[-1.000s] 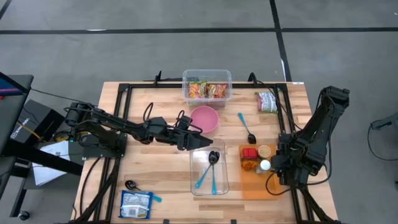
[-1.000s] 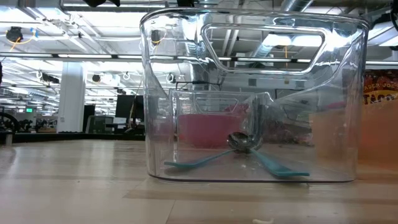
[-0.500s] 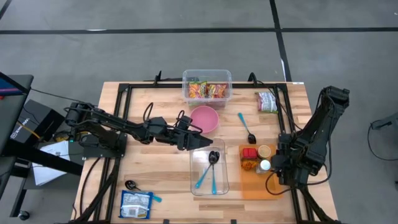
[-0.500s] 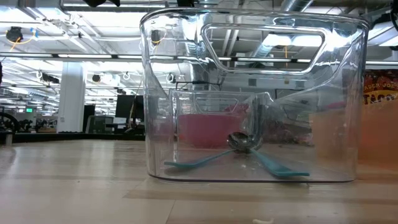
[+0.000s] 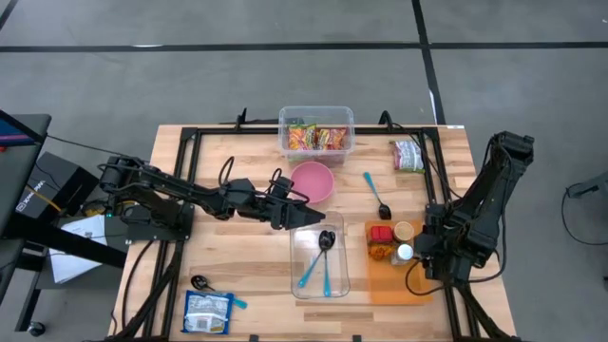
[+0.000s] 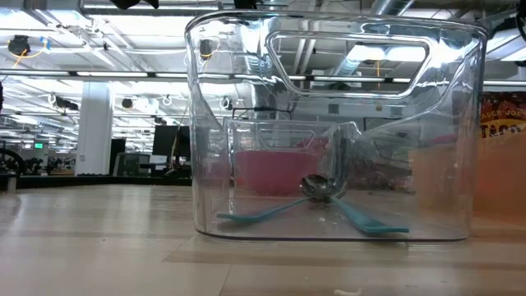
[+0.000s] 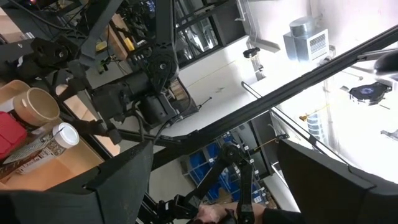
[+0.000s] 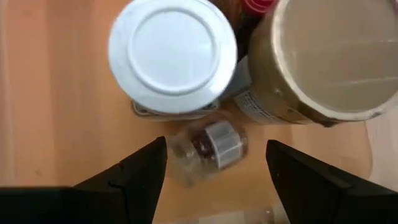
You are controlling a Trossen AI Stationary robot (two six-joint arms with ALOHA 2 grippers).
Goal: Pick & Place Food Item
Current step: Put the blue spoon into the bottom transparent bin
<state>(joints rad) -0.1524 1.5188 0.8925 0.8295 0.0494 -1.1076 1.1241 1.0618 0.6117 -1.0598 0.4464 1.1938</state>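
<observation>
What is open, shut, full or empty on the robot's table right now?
Clear tub: no lid, two teal spoons lying inside.
Back container: no lid, full of colourful packets.
Pink bowl: upright, looks empty.
White-lidded jar: upright, lid on, on the orange board.
Left gripper: fingers open, high above the tub, holding nothing.
Right gripper: fingers apart above the jars, holding nothing.

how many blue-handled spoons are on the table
4 visible: two crossed in the clear bin, one loose right of the pink bowl, one by the blue packet. Others may be hidden.
</observation>
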